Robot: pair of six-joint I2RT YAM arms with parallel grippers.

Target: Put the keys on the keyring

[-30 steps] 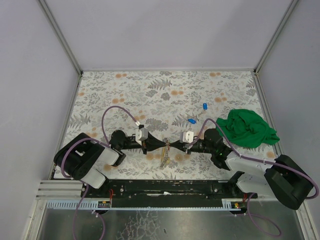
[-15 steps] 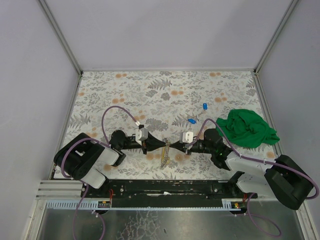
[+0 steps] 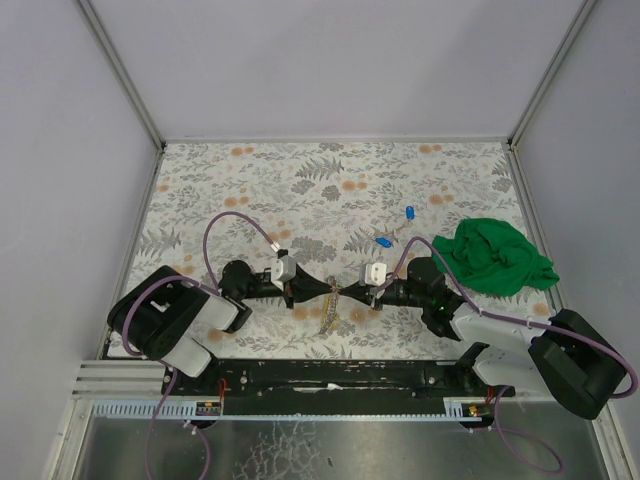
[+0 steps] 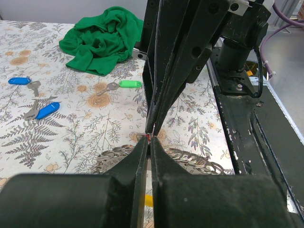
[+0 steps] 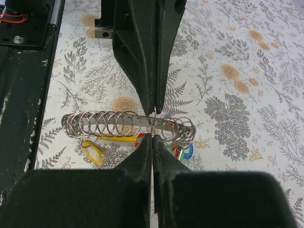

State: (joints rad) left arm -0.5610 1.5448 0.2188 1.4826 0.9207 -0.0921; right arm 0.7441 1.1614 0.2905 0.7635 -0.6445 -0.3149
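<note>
While the two arms meet tip to tip low over the near middle of the bench (image 5: 266, 85), the left gripper (image 4: 148, 146) and the right gripper (image 5: 152, 138) each have their jaws pressed together. A thin silvery loop, the keyring (image 5: 154, 114), stands between the two tips. It looks pinched from both sides, though the wire is too fine to be sure how each pair of jaws grips it.

Just under the tips lies a bar threaded with a row of spare rings (image 5: 109, 124), and a yellow tag (image 5: 92, 151) and red, green and blue ones hang from it.

The keys lie loose on the bench well apart from the grippers. Two are blue-tagged (image 4: 47, 110) (image 4: 19, 80) and one is green-tagged (image 4: 129, 84), all near the green cloth (image 4: 102, 38).

The ring is probably light, springy and slick. Its coils likely need prying apart at the split end, and a grip on the round wire could let it twist or pop free. Each key is tiny and flat on the bench. The plastic tag is the thicker, less slippery part, so it is the better place to take hold, leaving the key's eye clear for threading.
</note>
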